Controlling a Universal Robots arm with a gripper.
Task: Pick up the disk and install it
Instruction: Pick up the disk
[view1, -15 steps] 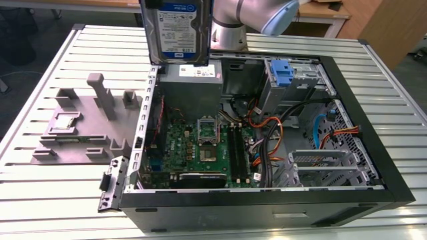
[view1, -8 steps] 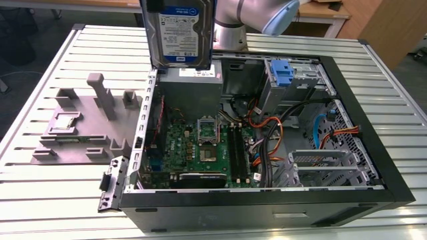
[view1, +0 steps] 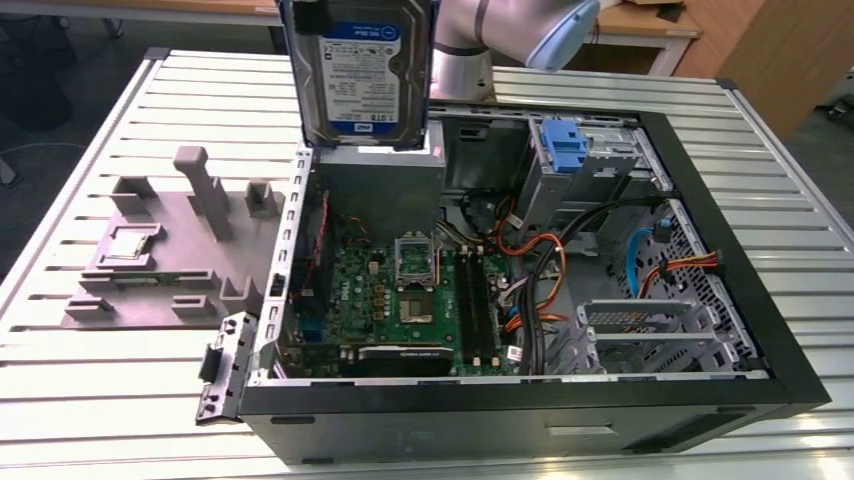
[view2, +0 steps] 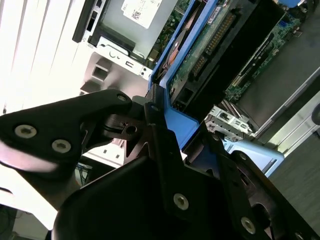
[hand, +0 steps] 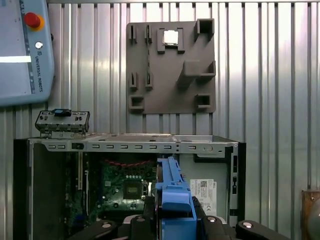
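Above the far rim of the open black tower case (view1: 534, 425), I see the disk (view1: 363, 75), a flat grey metal hard drive with a white-and-blue label and blue plastic rails. It hangs upright, label towards the exterior camera. Its lower edge sits just over the grey metal box (view1: 380, 185) at the back of the case, and I cannot tell whether the two touch.

Gripper (hand: 172, 221): the black fingers (hand: 145, 222) are closed on the disk from both sides, with the blue rail (hand: 172, 195) standing up between them. In the second wrist view the same clamp shows, with the finger (view2: 102, 117) against the blue edge and the drive's circuit side (view2: 210, 47) facing out.

Room noted:
- The green motherboard (view1: 400, 300) lies flat on the case floor, open above.
- Orange and black cables (view1: 534, 265) crowd the middle, beside the board.
- A perforated silver drive cage (view1: 654, 335) stands towards the exterior view's right, near the case's front wall.
- A narrow blue plastic bracket (view1: 567, 150) is in the upper bay, well apart from the disk.
- A grey moulded fixture plate (view1: 160, 255) lies outside the case on the slatted metal table (view1: 80, 385), to the exterior view's left.
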